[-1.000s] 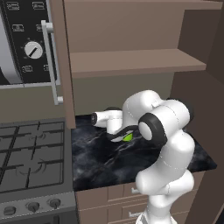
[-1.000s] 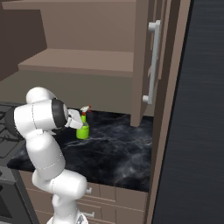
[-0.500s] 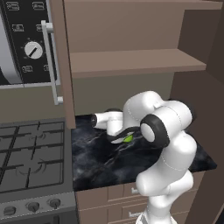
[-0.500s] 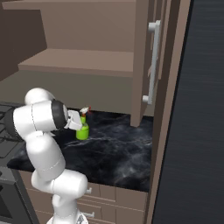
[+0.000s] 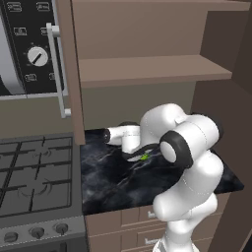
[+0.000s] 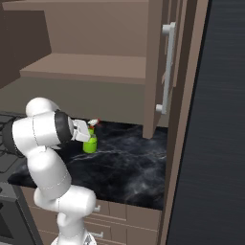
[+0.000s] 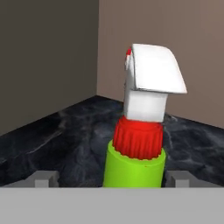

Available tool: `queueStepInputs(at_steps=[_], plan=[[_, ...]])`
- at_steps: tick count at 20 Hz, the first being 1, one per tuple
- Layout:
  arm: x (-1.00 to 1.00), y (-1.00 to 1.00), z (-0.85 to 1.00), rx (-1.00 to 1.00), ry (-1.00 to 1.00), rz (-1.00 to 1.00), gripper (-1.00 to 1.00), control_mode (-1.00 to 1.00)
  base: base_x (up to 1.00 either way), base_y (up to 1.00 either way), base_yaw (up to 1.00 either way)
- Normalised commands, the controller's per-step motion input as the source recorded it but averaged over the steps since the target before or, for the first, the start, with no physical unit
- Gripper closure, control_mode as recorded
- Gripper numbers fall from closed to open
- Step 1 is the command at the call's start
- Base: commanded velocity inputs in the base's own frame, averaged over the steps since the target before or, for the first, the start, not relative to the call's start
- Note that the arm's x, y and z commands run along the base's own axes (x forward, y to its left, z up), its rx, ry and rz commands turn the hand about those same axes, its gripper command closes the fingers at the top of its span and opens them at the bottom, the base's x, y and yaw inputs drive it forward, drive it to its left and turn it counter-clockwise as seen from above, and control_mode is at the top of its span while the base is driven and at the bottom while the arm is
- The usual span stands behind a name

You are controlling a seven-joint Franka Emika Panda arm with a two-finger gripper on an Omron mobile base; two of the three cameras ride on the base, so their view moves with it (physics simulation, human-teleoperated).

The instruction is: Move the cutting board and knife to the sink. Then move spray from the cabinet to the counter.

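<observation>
Spray (image 7: 134, 164) upright on the counter (image 6: 129, 167), toward its back edge and nearer the stove-side end than the end under the open door. In the right base view, green body (image 6: 89, 145) just beside the hand, red neck and white tip above it, base resting on the black marble top. In the left base view, a mere sliver of green (image 5: 144, 157) past the forearm — rest of the bottle hidden behind the arm.

Gripper (image 7: 113, 178) level with the bottle, fingers (image 7: 45, 178) standing one on each side of the green body with a gap between each tip and the bottle — spread wide, gripping nothing. Seen from the hand camera, bottle centred between the tips, white trigger head at the top, red ribbed collar beneath, green shoulder below that.

Cabinet (image 5: 147, 69) open above the counter, plain brown shelf (image 6: 86, 67) bare where visible. Cabinet door (image 6: 165, 72) swung out at the counter's far end, silver handle upright on it. Stove (image 5: 34, 177) flush against the counter's other end, oven front with dial (image 5: 37, 56) above it.
</observation>
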Motion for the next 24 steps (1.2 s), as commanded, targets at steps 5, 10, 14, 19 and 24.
queueStepInputs(at_steps=[5,10,14,19,24], plan=[[-0.06,0.07,0.0,0.0,-0.07,0.0,-1.0,-1.0,0.0,0.0,0.0],[-0.14,0.21,0.0,0.0,-0.02,0.0,-1.0,-1.0,0.0,0.0,0.0],[-0.37,0.31,0.01,0.0,0.0,0.0,-1.0,-1.0,0.0,0.0,0.0],[-0.46,0.27,0.23,0.0,0.0,0.0,-1.0,-1.0,0.0,0.0,0.0],[-0.47,0.19,0.39,0.0,0.0,0.0,-1.0,-1.0,0.0,0.0,0.0]])
